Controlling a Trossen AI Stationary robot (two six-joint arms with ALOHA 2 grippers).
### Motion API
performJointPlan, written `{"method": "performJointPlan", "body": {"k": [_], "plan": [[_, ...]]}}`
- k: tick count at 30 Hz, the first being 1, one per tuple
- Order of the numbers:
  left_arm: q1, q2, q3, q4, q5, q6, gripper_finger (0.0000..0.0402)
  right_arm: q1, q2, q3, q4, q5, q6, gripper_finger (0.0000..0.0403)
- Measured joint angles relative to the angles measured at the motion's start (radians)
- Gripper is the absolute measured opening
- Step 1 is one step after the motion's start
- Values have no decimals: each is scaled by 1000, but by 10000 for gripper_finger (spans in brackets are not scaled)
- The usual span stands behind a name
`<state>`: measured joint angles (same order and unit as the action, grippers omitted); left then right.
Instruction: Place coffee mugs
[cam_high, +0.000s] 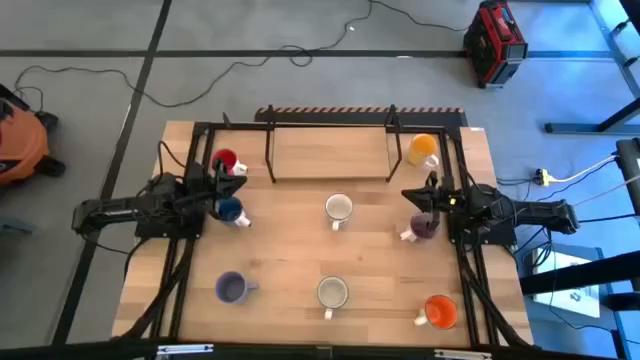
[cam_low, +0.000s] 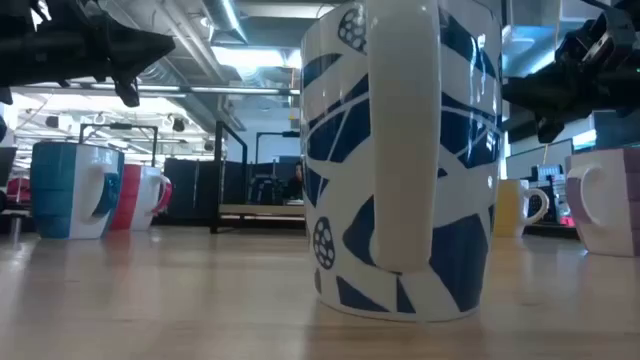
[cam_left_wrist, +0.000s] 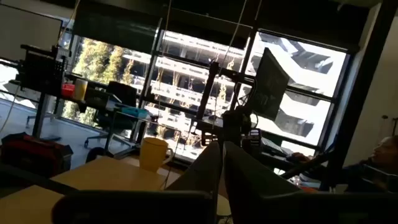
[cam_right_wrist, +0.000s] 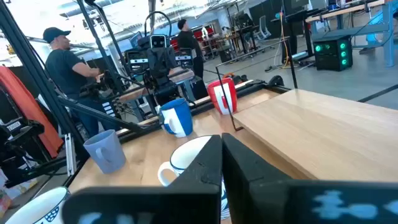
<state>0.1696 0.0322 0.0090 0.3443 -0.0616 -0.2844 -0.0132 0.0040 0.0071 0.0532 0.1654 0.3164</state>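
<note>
Table (cam_high: 300, 240), wooden: eight coffee mugs (cam_high: 338, 208) spread across it, all upright. Left end effector (cam_high: 222, 185), fingers together, empty, above blue mug (cam_high: 230, 210). Right end effector (cam_high: 428, 192), fingers together, empty, above purple mug (cam_high: 424, 226).

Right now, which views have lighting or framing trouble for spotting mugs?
Low view: one white-and-blue mug fills the middle, blocking what lies behind it. Left wrist view: bright windows backlight the scene, so the left gripper is a silhouette; only a yellow mug reads. High view: even light, all eight mugs visible.
</note>
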Motion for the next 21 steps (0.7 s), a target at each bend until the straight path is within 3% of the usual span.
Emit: {"method": "performJointPlan", "body": {"k": [8, 16, 21], "plan": [[0, 0, 0, 34, -25, -11, 15, 0, 0, 0, 3, 0, 1, 0], [0, 0, 0, 64, -33, -119, 15, 0, 0, 0, 19, 1, 176, 0], [0, 0, 0, 64, -32, -133, 15, 0, 0, 0, 29, -2, 205, 0]]}}
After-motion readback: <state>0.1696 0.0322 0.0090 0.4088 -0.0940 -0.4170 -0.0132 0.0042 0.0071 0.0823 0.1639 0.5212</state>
